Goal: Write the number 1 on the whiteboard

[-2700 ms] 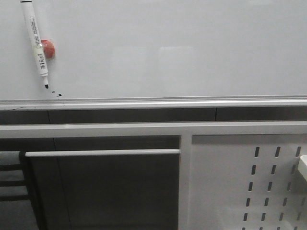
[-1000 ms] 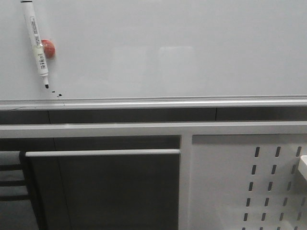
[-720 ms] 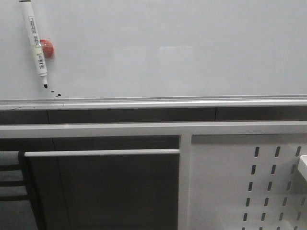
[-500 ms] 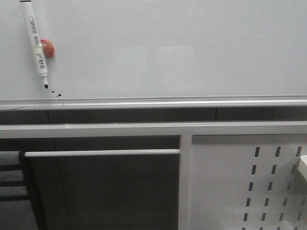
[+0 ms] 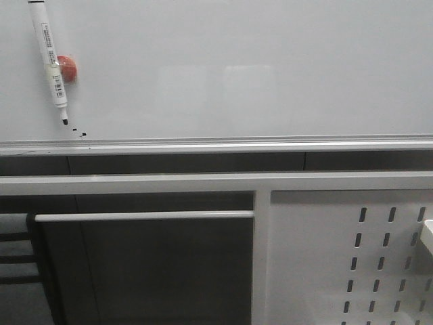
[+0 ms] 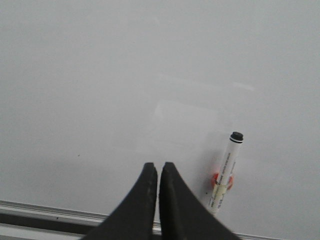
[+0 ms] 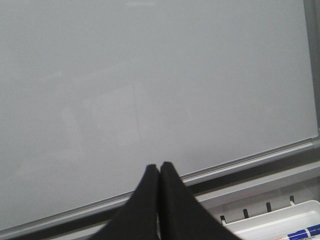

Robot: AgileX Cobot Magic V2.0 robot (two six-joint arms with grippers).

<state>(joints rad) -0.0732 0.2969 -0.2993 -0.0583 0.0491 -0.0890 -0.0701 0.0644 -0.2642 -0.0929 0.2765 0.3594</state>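
The glossy whiteboard [image 5: 243, 68] fills the upper front view, with a silver rail [image 5: 216, 144] along its lower edge. A white marker [image 5: 51, 61] with a black tip lies slanted on the board at the far left, against a red round magnet [image 5: 67, 68]. No stroke of the number 1 shows on the board. In the left wrist view my left gripper [image 6: 157, 165] is shut and empty, apart from the marker [image 6: 226, 171] beside it. My right gripper [image 7: 159, 166] is shut and empty over the whiteboard [image 7: 150, 80]. Neither gripper shows in the front view.
Tiny black dots [image 5: 80, 132] sit just below the marker tip. Under the rail run a white frame bar [image 5: 203, 183], a grey rod [image 5: 142, 217] and a perforated white panel [image 5: 365, 271]. A white tray [image 7: 280, 227] holds blue-labelled markers [image 7: 302, 233].
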